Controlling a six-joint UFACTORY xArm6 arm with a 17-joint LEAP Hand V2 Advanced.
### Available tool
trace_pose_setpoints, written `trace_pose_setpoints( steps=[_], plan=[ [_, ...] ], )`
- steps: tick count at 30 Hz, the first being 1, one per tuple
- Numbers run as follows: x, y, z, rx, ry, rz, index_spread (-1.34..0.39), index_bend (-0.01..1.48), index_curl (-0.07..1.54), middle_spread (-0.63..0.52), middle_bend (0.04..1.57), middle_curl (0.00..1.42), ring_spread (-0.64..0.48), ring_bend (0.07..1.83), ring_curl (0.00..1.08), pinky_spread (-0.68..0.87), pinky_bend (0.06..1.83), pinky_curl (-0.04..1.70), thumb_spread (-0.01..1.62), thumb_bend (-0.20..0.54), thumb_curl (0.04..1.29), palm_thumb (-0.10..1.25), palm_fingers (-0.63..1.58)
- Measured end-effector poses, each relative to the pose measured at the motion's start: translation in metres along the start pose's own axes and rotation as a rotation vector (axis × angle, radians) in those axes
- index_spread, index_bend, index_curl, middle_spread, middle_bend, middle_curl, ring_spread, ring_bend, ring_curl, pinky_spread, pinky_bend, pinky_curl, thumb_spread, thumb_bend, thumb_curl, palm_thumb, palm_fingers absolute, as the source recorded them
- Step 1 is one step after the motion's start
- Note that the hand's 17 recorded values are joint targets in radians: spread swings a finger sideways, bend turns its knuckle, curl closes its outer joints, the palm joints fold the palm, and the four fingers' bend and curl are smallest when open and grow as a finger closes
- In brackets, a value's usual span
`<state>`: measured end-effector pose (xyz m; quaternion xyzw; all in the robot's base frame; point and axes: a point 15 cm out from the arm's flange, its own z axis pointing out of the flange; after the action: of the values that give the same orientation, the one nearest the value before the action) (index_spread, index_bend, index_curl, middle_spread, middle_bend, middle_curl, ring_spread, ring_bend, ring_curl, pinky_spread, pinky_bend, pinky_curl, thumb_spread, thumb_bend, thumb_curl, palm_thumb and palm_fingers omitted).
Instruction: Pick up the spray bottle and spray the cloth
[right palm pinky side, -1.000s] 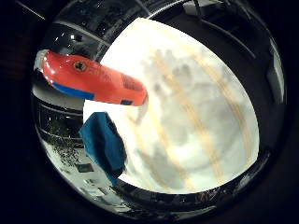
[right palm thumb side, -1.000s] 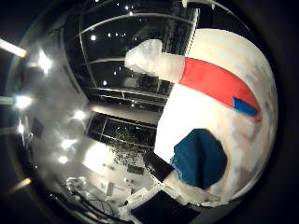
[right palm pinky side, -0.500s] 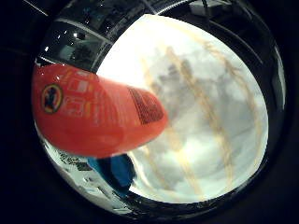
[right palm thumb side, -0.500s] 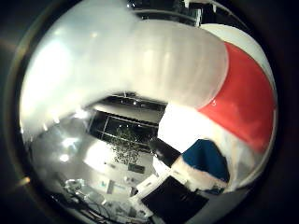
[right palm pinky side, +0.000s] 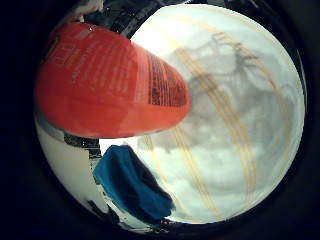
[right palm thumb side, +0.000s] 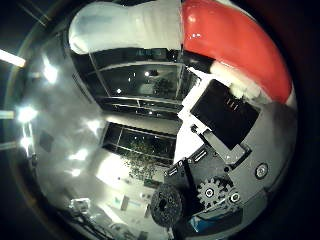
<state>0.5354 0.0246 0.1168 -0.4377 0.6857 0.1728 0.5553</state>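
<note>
A round white table (right palm pinky side: 240, 165) with pale yellow stripes crossing its top fills much of the little finger side view, and a grey shadow lies over part of it. Beyond the table, the thumb side view shows a dim room with dark windows (right palm thumb side: 135, 80) in rows, bright ceiling lights (right palm thumb side: 12, 57) off to one side, and a leafy plant (right palm thumb side: 142, 160) standing below the windows.
</note>
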Motion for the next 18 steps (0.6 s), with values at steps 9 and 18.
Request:
trace_pose_setpoints(
  steps=[9, 18],
  plan=[
    [-0.027, -0.001, 0.004, -0.047, -0.061, -0.019, -0.20, 1.12, 0.71, -0.07, 1.30, 0.64, -0.15, 1.45, 0.59, -0.17, 1.28, 0.77, 0.87, -0.013, 0.66, 1.08, 1.20],
    [-0.053, 0.002, -0.020, -0.225, 0.019, -0.101, -0.20, 1.14, 0.72, -0.07, 1.35, 0.61, -0.15, 1.47, 0.58, -0.15, 1.21, 0.93, 0.82, -0.017, 0.76, 1.08, 1.18]
  ],
)
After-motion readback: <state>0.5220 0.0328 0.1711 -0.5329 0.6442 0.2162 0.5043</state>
